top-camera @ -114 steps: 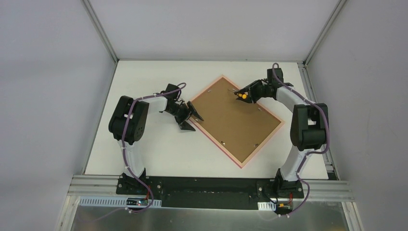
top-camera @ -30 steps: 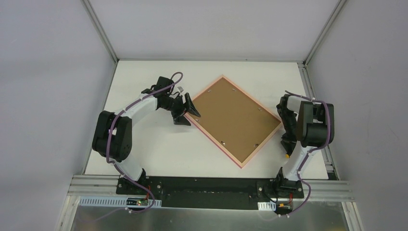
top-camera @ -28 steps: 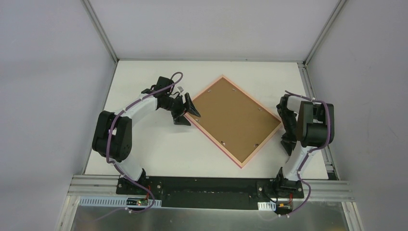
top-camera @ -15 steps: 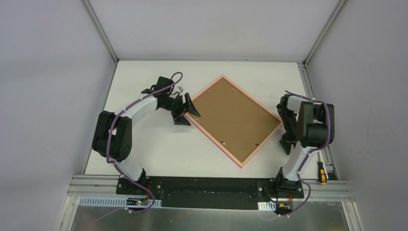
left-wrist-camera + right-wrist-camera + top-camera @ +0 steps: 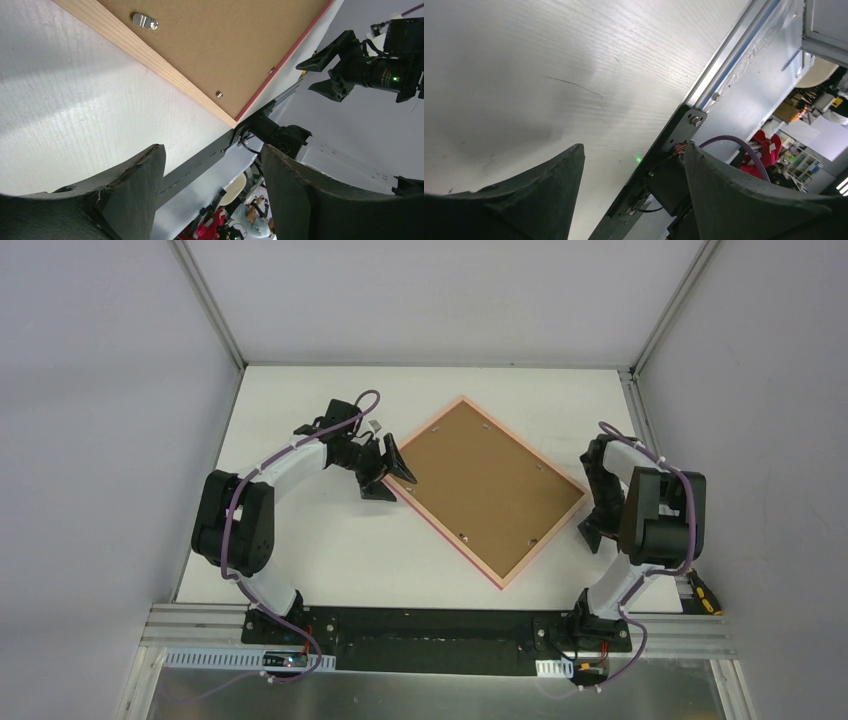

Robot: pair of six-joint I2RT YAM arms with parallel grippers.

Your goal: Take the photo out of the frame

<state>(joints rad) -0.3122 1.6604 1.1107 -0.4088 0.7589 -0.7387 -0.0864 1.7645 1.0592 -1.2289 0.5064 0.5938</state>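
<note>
Flat and back up in the middle of the white worktop [image 5: 300,550]: the frame [image 5: 490,490], a thin pink border around a brown board, turned diamond-wise with one corner toward the far edge, one toward the near edge and one toward each side. Of the photo, no picture side on view; only that brown board inside the border. Small metal tabs [image 5: 465,536] along the board's margins, one close up in the left wrist view.

Just beside the frame's left corner, by the border edge slanting toward the near side: the left gripper [image 5: 388,472], fingers spread wide, nothing between them. Not touching the border but clear of it, raised above the worktop. In its own camera, two dark fingers [image 5: 130,200] low in view, bare worktop between them and the frame's pale wooden edge ahead.

Near the frame's right corner but apart from it, over bare worktop close to the right edge: the right gripper [image 5: 592,527], likewise spread and empty, only white surface between its fingers [image 5: 534,200].

Just outside the metal rail [image 5: 645,425] along the right edge, by the worktop's near right corner: a small yellow-and-black tool [image 5: 706,592]
</note>
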